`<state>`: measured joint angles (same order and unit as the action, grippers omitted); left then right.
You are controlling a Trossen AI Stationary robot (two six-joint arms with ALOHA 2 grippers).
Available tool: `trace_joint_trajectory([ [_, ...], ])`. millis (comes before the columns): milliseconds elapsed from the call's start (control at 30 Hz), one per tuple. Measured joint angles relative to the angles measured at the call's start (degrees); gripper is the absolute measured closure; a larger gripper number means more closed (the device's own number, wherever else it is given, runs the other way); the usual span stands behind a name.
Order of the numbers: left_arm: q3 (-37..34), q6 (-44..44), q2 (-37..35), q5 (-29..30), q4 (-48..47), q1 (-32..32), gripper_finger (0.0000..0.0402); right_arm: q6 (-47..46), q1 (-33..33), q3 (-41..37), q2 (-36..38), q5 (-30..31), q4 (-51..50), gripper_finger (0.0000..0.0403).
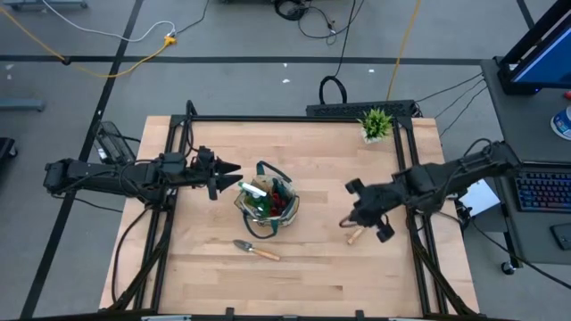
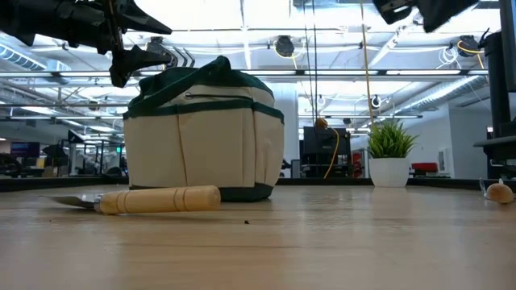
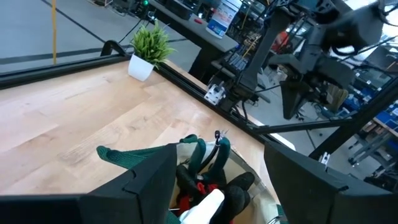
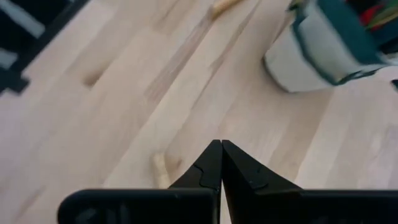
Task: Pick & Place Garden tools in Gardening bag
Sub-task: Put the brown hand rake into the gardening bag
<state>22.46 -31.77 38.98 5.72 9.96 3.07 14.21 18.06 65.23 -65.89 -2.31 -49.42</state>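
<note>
The khaki gardening bag (image 1: 268,203) with dark green trim stands on its base at the table's middle; it also shows in the low view (image 2: 201,133). Green pruner handles (image 3: 211,152), a red-and-black glove (image 3: 198,186) and a white-tipped item (image 3: 205,208) stick out of it. A wooden-handled trowel (image 1: 256,251) lies flat on the table in front of the bag. Another wooden-handled tool (image 1: 355,236) lies right of the bag. My left gripper (image 1: 234,176) is open and empty, just left of the bag's top. My right gripper (image 1: 348,218) is shut and empty, above that second tool's handle (image 4: 160,169).
A small potted green plant (image 1: 376,125) stands at the table's far right corner. Black frame rails (image 1: 178,152) run along the table's left, right and far edges. Bare wood lies between the bag and the right gripper and along the near edge.
</note>
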Motion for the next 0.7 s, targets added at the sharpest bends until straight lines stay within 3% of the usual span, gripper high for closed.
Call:
trace_joint_trajectory([
  [500, 0.00, 1.89, 0.00, -0.14, -1.54, 0.00, 0.0151, -6.58, 7.91, -1.98, -0.15, 2.50, -4.13, 0.0403],
  [700, 0.00, 6.23, 0.00, -3.27, -1.66, 0.00, 0.0151, -7.56, 9.51, -4.78, -0.14, 4.67, -3.76, 0.0401],
])
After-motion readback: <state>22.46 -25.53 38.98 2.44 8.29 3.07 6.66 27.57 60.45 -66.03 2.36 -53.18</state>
